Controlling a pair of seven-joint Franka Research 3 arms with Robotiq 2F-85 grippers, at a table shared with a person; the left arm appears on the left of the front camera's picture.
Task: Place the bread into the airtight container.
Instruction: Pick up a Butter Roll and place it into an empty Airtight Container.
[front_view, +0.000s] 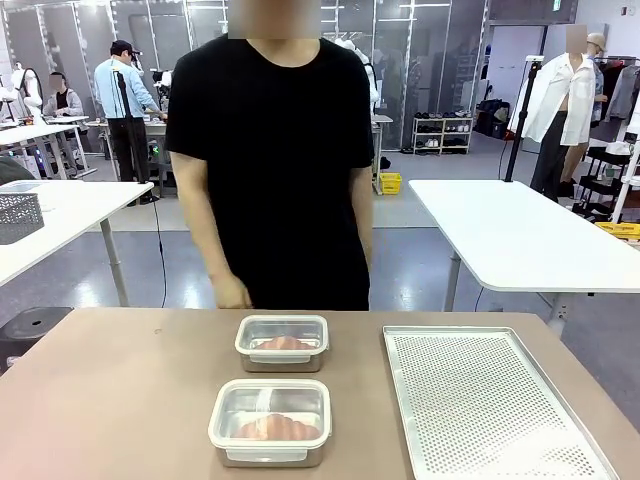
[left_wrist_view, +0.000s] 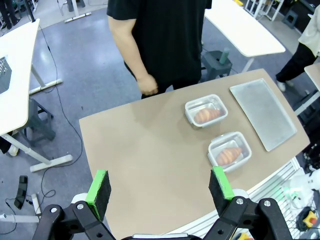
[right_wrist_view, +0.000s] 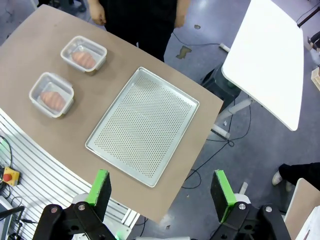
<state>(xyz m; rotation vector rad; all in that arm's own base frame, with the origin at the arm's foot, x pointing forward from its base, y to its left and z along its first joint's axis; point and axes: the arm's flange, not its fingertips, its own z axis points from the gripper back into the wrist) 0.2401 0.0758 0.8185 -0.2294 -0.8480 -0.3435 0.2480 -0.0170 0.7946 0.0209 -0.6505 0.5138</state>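
Both grippers, left gripper (left_wrist_view: 160, 187) and right gripper (right_wrist_view: 161, 187), hang high with fingers wide and empty. Left of the perforated tray (front_view: 480, 400), the near container (front_view: 270, 420) holds bread (front_view: 277, 429); beyond it, the far container (front_view: 283, 342) does too. The task looks not yet begun.

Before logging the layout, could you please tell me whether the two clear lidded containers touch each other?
Apart. The front view shows bare brown table between the far clear lidded container and the near one.

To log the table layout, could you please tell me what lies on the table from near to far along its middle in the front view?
Near container holding bread → far container holding bread → the person beyond the table's far edge.
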